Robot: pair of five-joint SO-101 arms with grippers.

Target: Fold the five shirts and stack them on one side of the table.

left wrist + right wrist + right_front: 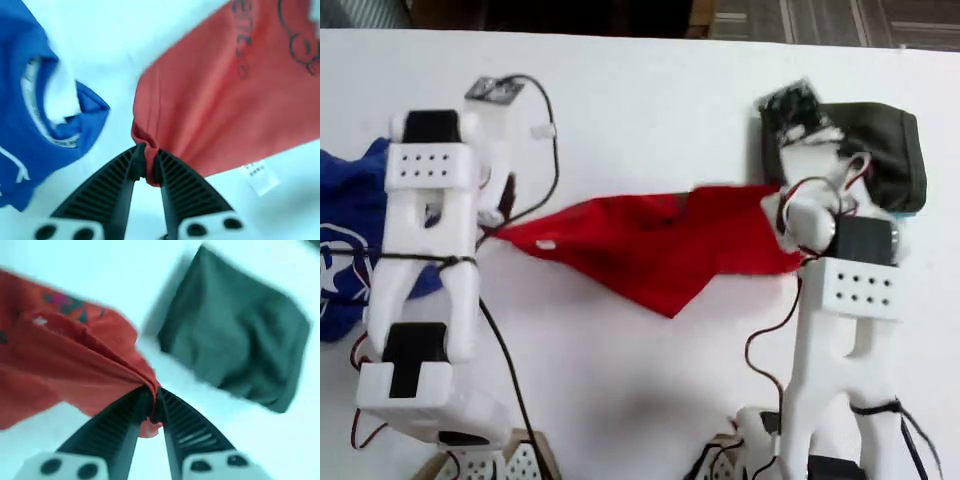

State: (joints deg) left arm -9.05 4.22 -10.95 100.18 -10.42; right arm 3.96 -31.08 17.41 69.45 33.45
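Note:
A red shirt [655, 245] hangs stretched between the two arms over the middle of the white table. My left gripper [146, 162] is shut on its left end, pinching a bunched fold of red cloth [210, 110]. My right gripper [151, 407] is shut on the other end, where the red shirt [65, 365] gathers into a point. In the high view the left gripper [492, 232] sits beside a blue shirt [348, 250] and the right gripper [788, 225] beside a dark green shirt [880, 150].
The blue shirt [40, 120] lies crumpled at the table's left edge. A folded dark green shirt [235, 340] lies at the back right. Cables run from both arm bases up along the arms. Bare white table [640, 120] spreads behind and in front of the red shirt.

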